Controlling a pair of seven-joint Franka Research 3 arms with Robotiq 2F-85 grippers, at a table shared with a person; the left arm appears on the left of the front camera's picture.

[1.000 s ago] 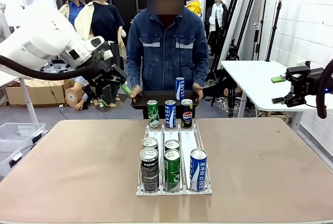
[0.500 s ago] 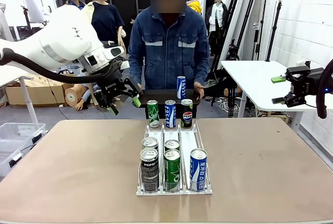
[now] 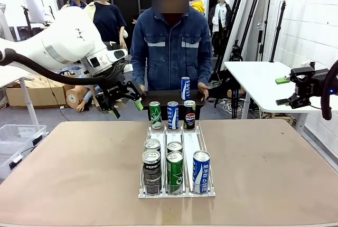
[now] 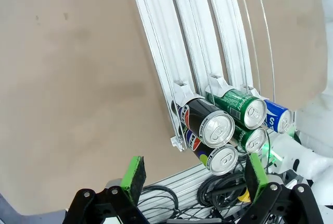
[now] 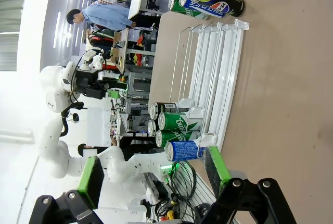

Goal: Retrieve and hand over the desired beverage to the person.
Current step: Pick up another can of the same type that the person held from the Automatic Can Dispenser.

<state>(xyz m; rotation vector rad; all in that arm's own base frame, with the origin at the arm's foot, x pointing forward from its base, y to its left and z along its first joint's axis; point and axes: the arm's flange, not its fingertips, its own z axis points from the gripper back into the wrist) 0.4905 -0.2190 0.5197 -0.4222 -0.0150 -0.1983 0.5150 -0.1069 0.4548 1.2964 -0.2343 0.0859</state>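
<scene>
The counter (image 3: pixel 79 163) is tan, the rack (image 3: pixel 191 141) white, the cans (image 3: pixel 175 171) green, blue and black, and the person (image 3: pixel 170 58) wears denim blue with pale grey chest stripes.

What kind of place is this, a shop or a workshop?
Probably a robotics lab or test studio: a white robot arm at a table with a rack of drink cans, and black equipment stands along the white wall.
</scene>
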